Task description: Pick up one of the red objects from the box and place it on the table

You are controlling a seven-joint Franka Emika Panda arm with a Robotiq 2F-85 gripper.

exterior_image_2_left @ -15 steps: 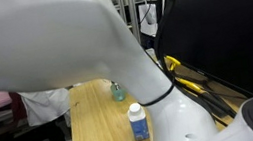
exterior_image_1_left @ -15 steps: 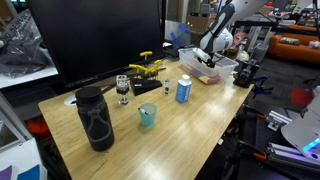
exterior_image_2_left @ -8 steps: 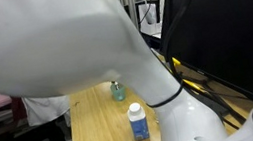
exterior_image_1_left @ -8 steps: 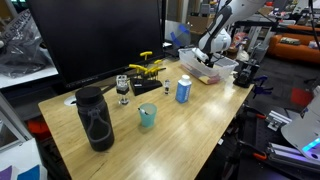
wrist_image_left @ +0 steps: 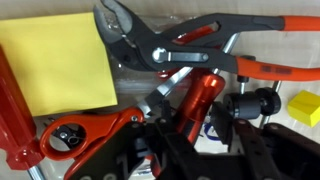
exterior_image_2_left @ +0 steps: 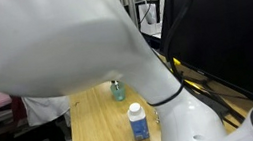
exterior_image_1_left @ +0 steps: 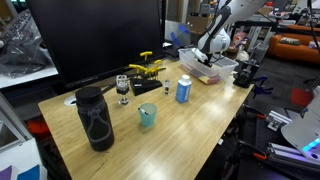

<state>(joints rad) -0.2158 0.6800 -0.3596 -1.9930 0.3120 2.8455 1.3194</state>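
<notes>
In the wrist view a small red cylinder, the red object, lies among tools in the box. My gripper has its two dark fingers on either side of the object's near end, closing on it. In an exterior view the arm reaches down into the clear box at the far right corner of the light wood table, and the gripper is low inside it. In an exterior view the arm's white body hides the box, and only a strip of table shows.
Red-handled pliers, a yellow pad and a yellow block crowd the box. A blue-and-white can, teal cup, black bottle, glass and yellow pieces stand on the table before a large black monitor.
The arm over the box has sunk slightly lower into it. Nothing else on the table has moved.
</notes>
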